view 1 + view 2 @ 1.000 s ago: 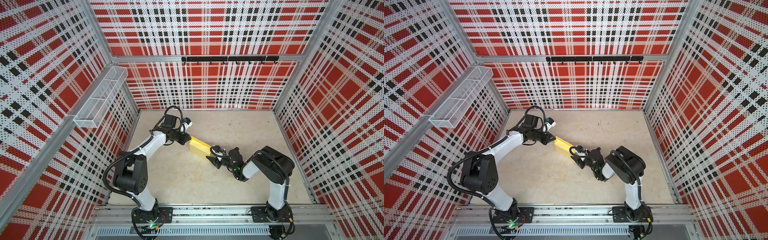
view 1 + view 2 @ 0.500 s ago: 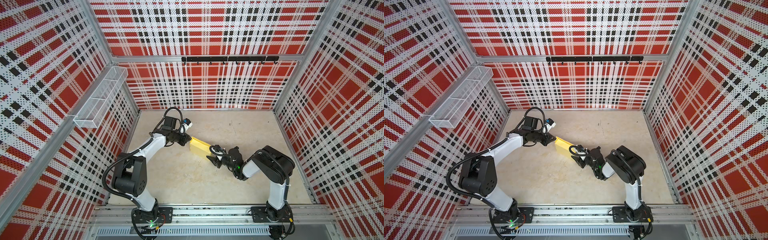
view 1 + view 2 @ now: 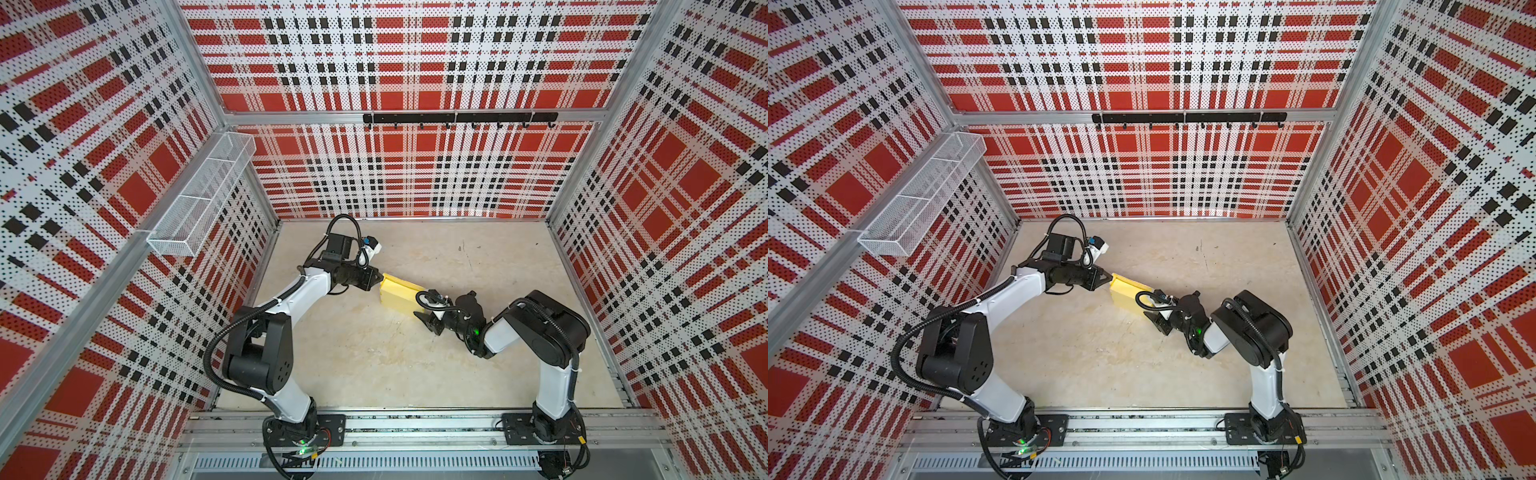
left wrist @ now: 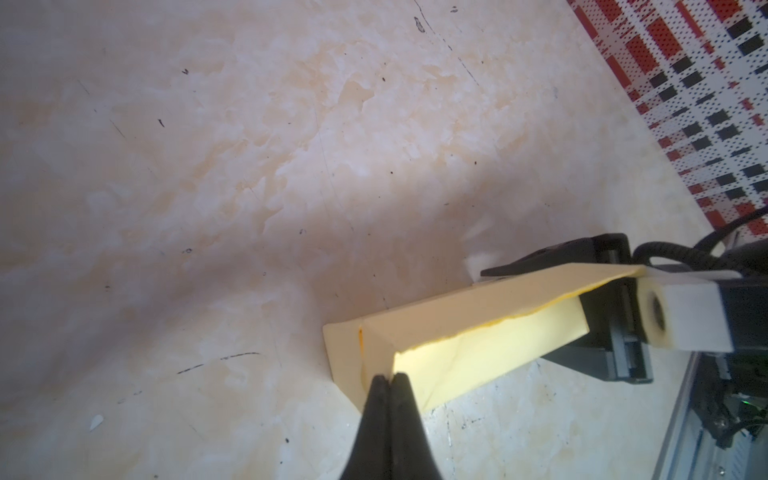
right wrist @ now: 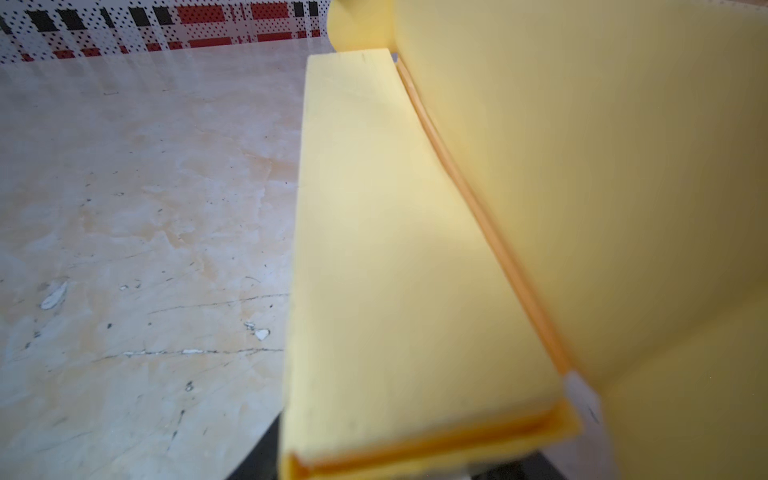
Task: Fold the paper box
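Paper box (image 3: 397,293) sits mid-desk (image 3: 374,353) between 2 arms. Left claw (image 3: 379,278) is pinched tight on its corner. Right claw (image 3: 422,318) is at the opposite end, its opening hidden by cardboard. A wire basket (image 3: 199,199) hangs on the left wall.

In both top views the scene is looked down upon steeply from high above the front rail (image 3: 415,424), so that the whole bench (image 3: 353,365) is taken in. The paper box (image 4: 457,328) is seen at close range from both wrists: past the left hand (image 4: 390,380) from the left wrist, and blurred by nearness from the right.
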You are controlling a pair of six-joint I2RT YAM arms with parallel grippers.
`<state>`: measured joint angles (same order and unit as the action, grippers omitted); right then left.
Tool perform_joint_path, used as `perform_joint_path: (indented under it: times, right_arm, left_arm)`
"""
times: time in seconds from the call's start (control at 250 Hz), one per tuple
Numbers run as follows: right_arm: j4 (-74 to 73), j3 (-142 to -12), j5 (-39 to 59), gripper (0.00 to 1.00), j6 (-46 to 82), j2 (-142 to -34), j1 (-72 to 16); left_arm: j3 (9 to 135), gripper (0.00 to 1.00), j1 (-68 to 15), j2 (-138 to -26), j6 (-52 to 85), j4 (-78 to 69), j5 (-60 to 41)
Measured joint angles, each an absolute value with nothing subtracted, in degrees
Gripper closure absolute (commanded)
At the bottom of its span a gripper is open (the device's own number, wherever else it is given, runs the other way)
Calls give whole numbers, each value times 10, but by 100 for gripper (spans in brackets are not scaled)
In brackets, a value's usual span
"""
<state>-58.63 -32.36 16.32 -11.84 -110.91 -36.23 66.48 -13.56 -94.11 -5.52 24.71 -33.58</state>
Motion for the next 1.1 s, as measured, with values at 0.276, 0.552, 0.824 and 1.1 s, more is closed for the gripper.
perform_joint_path:
  times: [0.276, 0.552, 0.824, 1.1]
  right_arm:
    - [-573, -330, 162, 50, -125, -1109, -359]
    - [-571, -331, 170, 54, -123, -1109, -354]
    - [-573, -331, 175, 46, -118, -1109, -350]
    - [-576, -318, 165, 39, -110, -1100, -346]
  left_arm:
    - [665, 100, -136, -941, -31, 244, -345]
    - [635, 100, -136, -938, -35, 207, -343]
    - [629, 100, -136, -935, -52, 199, -339]
    - [630, 100, -137, -935, -50, 200, -335]
